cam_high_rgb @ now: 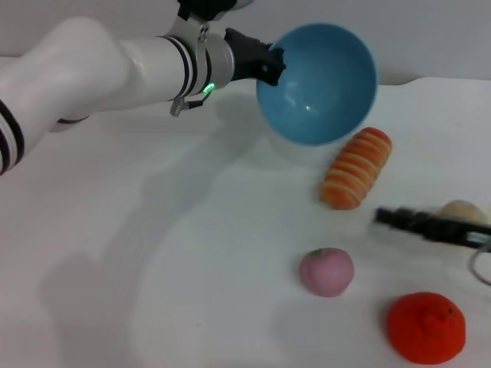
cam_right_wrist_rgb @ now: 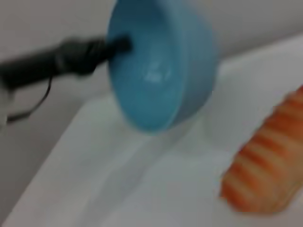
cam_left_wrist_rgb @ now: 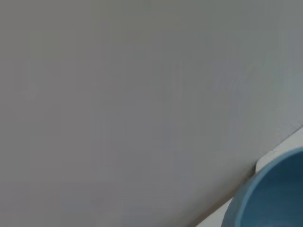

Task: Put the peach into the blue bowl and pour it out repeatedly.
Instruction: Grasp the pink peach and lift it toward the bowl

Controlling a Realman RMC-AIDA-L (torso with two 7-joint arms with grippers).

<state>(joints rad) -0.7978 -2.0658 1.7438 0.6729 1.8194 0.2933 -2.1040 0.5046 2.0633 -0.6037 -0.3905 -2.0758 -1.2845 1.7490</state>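
My left gripper (cam_high_rgb: 274, 65) is shut on the rim of the blue bowl (cam_high_rgb: 322, 84) and holds it tipped on its side above the back of the table, its empty inside facing forward. The right wrist view shows the same bowl (cam_right_wrist_rgb: 156, 75) with the left gripper (cam_right_wrist_rgb: 116, 46) clamped on its rim. A slice of the bowl's (cam_left_wrist_rgb: 274, 194) rim and inside fills one corner of the left wrist view. The pink peach (cam_high_rgb: 326, 271) lies on the white table, well below and in front of the bowl. My right gripper (cam_high_rgb: 381, 217) reaches in low from the right edge, to the right of the peach.
An orange-striped bread roll (cam_high_rgb: 357, 167) lies just under the bowl; it also appears as the roll (cam_right_wrist_rgb: 265, 165) in the right wrist view. A bright orange bumpy fruit (cam_high_rgb: 426, 327) sits at the front right. A beige ball (cam_high_rgb: 462, 210) rests behind the right gripper.
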